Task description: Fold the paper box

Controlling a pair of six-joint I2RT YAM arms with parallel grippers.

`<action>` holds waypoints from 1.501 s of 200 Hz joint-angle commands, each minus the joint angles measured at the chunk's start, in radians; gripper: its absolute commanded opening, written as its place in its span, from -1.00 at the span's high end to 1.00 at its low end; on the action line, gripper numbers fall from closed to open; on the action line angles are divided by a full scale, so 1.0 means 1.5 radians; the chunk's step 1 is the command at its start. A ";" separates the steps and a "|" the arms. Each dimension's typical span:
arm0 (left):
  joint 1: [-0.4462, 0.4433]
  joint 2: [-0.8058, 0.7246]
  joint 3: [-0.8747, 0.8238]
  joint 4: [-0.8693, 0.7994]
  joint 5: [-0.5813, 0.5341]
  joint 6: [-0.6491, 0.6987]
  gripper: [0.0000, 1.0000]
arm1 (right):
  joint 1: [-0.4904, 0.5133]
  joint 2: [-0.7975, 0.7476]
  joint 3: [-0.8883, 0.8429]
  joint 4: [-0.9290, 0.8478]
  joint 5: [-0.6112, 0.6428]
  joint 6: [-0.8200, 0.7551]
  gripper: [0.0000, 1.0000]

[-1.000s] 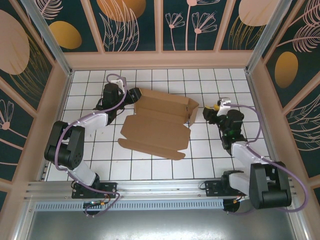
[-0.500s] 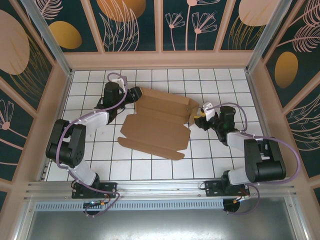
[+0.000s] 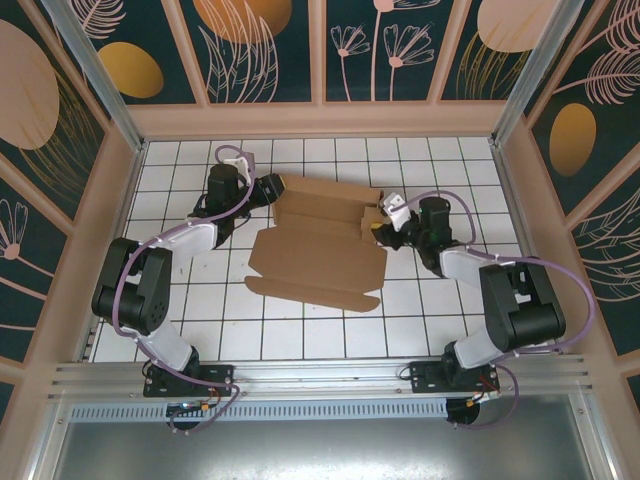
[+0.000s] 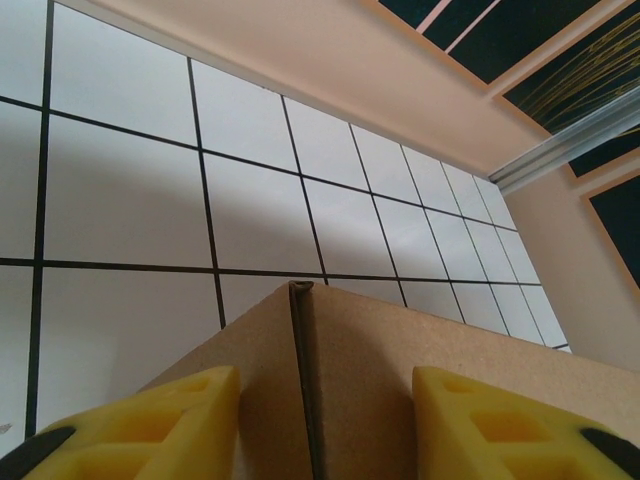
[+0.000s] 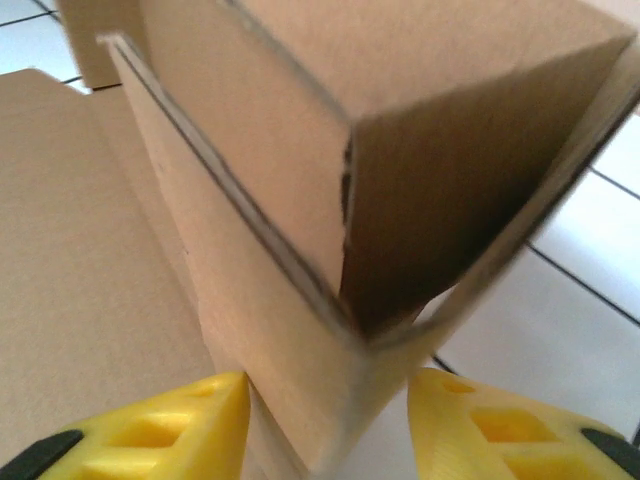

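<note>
One plain brown die-cut cardboard box (image 3: 315, 255) lies centred on the white tiled desk (image 3: 420, 310), its far walls raised. Two claws, both released, straddle it: the left claw (image 3: 268, 188) at its left end, the right claw (image 3: 380, 230) at its right end.

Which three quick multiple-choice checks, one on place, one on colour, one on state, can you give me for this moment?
1. Where is the right gripper?
A) at the paper box's right end
B) at its left end
C) parked well away from it

2. What colour are the right gripper's fingers?
A) blue
B) yellow
C) red

3. How is the box's big near panel?
A) standing upright
B) closed over the box
C) lying open on the tiles

Answers:
1 A: the top view has it against the box's raised right end.
2 B: both fingers are yellow in the right wrist view.
3 C: it spreads flat in front of the raised walls.
</note>
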 commanded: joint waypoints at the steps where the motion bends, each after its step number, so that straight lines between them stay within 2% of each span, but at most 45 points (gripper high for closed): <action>1: -0.001 0.016 0.006 -0.011 0.028 -0.010 0.09 | 0.017 0.035 0.039 0.008 0.062 -0.006 -0.02; 15: -0.001 0.017 0.006 -0.010 0.033 -0.011 0.11 | 0.029 0.059 0.052 0.014 0.091 -0.019 -0.08; 41: -0.001 0.017 0.009 -0.017 0.032 -0.005 0.14 | 0.031 0.087 0.068 0.036 0.122 -0.032 -0.09; 100: -0.001 0.046 0.012 -0.029 0.043 0.001 0.19 | 0.031 0.157 0.126 0.048 0.146 -0.035 -0.09; 110: 0.000 0.050 0.012 -0.031 0.044 0.001 0.20 | 0.030 0.168 0.136 0.051 0.150 -0.035 0.02; 135: -0.001 0.057 0.031 -0.027 0.057 -0.003 0.21 | 0.031 0.198 0.174 0.041 0.150 -0.021 0.49; 153: -0.001 0.061 0.033 -0.023 0.065 -0.006 0.22 | 0.031 0.214 0.191 0.039 0.159 -0.014 0.74; 193: -0.002 0.048 0.029 -0.002 0.084 -0.027 0.17 | 0.039 0.229 0.211 0.014 0.218 -0.006 0.80; 213: -0.001 0.025 0.020 0.029 0.097 -0.046 0.03 | 0.041 0.227 0.205 0.005 0.230 0.001 0.81; 237: -0.001 -0.062 -0.023 0.043 0.077 -0.046 -0.17 | 0.038 0.196 0.163 0.023 0.200 -0.017 0.84; 262: -0.001 -0.168 -0.043 0.031 0.032 0.005 -0.24 | 0.021 0.153 0.104 0.068 0.120 -0.032 0.87; 275: 0.000 -0.220 -0.053 0.039 0.021 0.033 -0.34 | 0.013 0.139 0.090 0.072 0.076 -0.034 0.87; 300: 0.000 -0.231 -0.040 0.000 -0.023 0.072 -0.53 | 0.007 0.124 0.076 0.066 -0.012 -0.054 0.88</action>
